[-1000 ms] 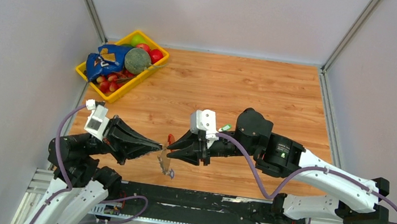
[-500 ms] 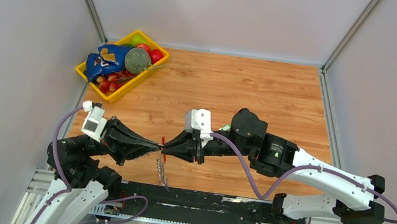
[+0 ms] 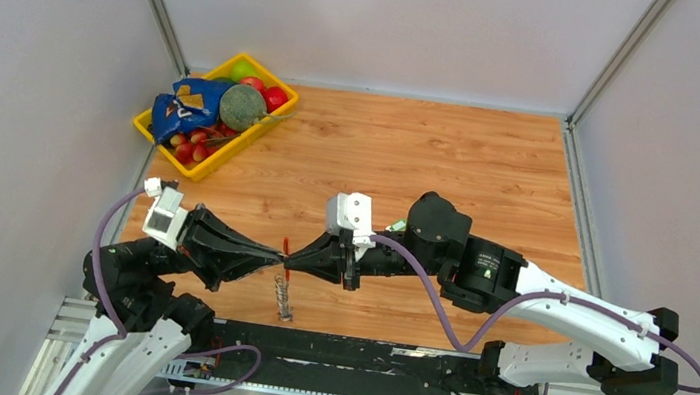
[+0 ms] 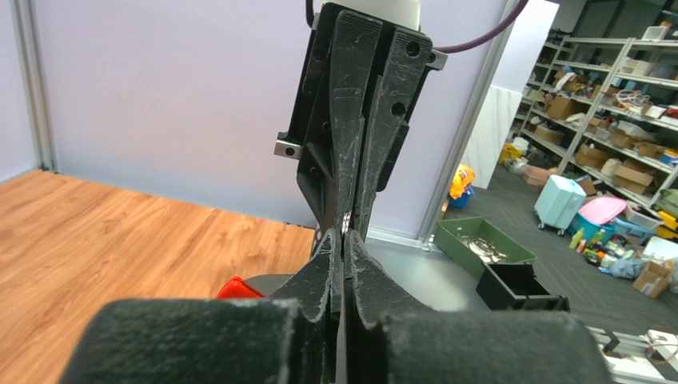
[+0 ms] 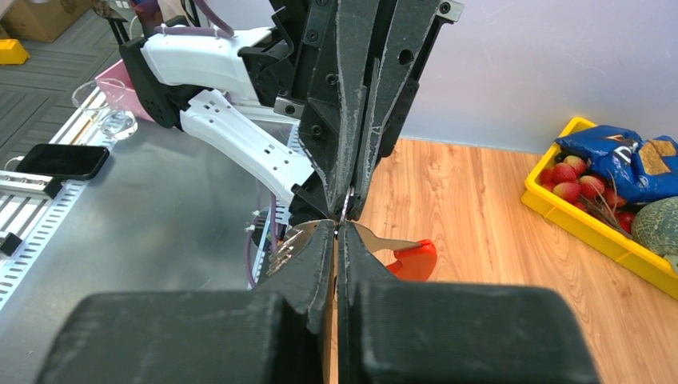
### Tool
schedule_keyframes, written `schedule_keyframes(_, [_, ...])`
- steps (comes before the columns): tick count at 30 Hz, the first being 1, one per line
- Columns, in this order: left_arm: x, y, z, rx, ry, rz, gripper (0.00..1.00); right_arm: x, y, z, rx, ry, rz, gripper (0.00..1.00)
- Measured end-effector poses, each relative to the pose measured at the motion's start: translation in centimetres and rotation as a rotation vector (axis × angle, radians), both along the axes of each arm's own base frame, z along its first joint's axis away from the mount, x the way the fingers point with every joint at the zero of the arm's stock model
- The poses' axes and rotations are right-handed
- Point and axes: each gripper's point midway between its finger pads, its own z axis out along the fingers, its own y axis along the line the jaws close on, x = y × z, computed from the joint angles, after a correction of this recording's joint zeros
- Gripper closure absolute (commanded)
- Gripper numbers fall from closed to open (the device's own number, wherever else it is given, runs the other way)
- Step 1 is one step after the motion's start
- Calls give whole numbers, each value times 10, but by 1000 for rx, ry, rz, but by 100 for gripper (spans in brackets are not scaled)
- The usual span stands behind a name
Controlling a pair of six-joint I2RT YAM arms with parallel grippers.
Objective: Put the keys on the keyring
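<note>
My left gripper (image 3: 279,260) and right gripper (image 3: 290,264) meet tip to tip above the table's near edge. Both are shut on the keyring (image 3: 284,293). Its red clip piece (image 3: 287,246) sticks out just behind the tips, and its silvery chain hangs below them. In the right wrist view my right gripper (image 5: 337,227) pinches thin metal, with the red clip (image 5: 412,258) to the right and the chain (image 5: 289,249) to the left. In the left wrist view my left gripper (image 4: 344,235) is shut, with the red clip (image 4: 237,288) at its left. The green and blue keys do not show.
A yellow basket (image 3: 234,147) with small red balls, a blue bag and a green ball stands at the table's back left. It also shows in the right wrist view (image 5: 592,233). A phone (image 5: 62,161) and a glass lie on the metal bench past the near edge.
My right gripper has moved left until its tips meet the left gripper's. The hanging chain has swung left and now hangs straight down. The small blue piece at its end has gone from sight.
</note>
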Motion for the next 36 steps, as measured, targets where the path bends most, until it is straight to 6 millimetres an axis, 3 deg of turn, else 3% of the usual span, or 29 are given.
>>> schedule_keyframes(9, [14, -3, -18, 57, 55, 42, 56, 11, -15, -12, -18, 17, -96, 100])
schedule_keyframes(18, [23, -3, -20, 83, 70, 89, 48, 17, -60, -5, 33, 3, -199, 100])
schedule_keyframes(23, [51, -11, -24, 106, 152, 136, 49, 28, -87, -13, 23, 2, -300, 100])
schedule_keyframes(28, [102, -31, -59, 197, 335, 169, 48, 49, -112, -24, -6, 27, -460, 100])
schedule_keyframes(36, [170, -60, -150, 369, 630, 240, 46, 73, -144, -51, -96, 131, -680, 100])
